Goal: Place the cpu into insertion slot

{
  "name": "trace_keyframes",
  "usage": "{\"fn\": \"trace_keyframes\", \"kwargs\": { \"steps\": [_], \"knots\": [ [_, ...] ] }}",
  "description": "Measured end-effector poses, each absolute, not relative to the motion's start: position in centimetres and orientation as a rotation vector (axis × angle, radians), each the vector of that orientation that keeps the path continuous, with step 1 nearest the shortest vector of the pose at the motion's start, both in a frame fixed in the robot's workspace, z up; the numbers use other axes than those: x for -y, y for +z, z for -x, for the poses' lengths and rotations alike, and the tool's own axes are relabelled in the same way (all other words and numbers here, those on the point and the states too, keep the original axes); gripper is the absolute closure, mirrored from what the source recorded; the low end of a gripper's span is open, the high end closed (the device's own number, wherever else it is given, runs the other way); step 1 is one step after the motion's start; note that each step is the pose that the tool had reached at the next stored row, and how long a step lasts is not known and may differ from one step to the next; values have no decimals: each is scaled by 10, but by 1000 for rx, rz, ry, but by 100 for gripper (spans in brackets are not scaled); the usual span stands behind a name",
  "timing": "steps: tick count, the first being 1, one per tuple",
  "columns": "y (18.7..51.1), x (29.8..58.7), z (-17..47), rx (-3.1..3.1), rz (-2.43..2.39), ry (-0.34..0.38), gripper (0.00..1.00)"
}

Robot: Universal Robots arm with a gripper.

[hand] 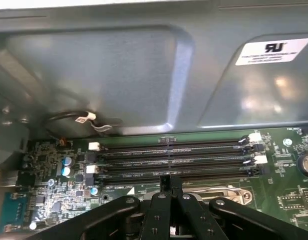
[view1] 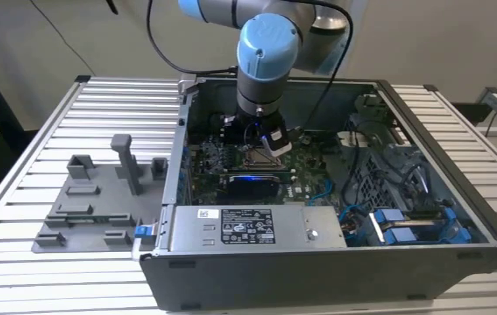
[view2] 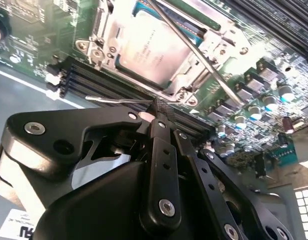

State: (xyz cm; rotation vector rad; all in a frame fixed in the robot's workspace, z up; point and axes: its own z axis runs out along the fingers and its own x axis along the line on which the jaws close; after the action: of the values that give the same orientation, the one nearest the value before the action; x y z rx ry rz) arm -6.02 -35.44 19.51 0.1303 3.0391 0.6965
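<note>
Black gripper (view2: 158, 106): fingers pressed together, nothing held. Tips hang over long black connector strips (view2: 94, 80), just beside shiny metal-framed square insertion slot (view2: 106, 27). Flat silvery square cpu (view2: 149, 47) lies inside slot already, just ahead of tips. Thin wire lever (view2: 193, 50) crosses above it. Open grey computer case (view1: 318, 269) holds green board (view2: 24, 30).

Exterior overhead; wrist views near motherboard (view2: 29, 47)

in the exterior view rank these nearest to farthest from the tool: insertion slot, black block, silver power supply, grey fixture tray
1. insertion slot, right beneath the tool
2. black block, beside the slot, nearer the camera
3. silver power supply, along the case's near wall
4. grey fixture tray, outside the case, exterior view's left
</note>
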Motion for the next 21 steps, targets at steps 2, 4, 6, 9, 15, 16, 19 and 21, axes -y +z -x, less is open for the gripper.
{"fn": "trace_keyframes", "kwargs": {
  "steps": [2,4,6,9,15,16,19,21],
  "knots": [
    [195,354,58,-3039,-130,697,89],
    [195,354,56,-3038,-130,700,89],
    [195,354,54,-3038,-130,704,89],
    [195,354,51,-3037,-130,709,89],
    [194,355,47,-3035,-131,717,89],
    [194,354,46,-3035,-131,718,89],
    [193,354,43,-3034,-131,721,89],
    [193,354,41,-3034,-131,722,89]
  ]
}}
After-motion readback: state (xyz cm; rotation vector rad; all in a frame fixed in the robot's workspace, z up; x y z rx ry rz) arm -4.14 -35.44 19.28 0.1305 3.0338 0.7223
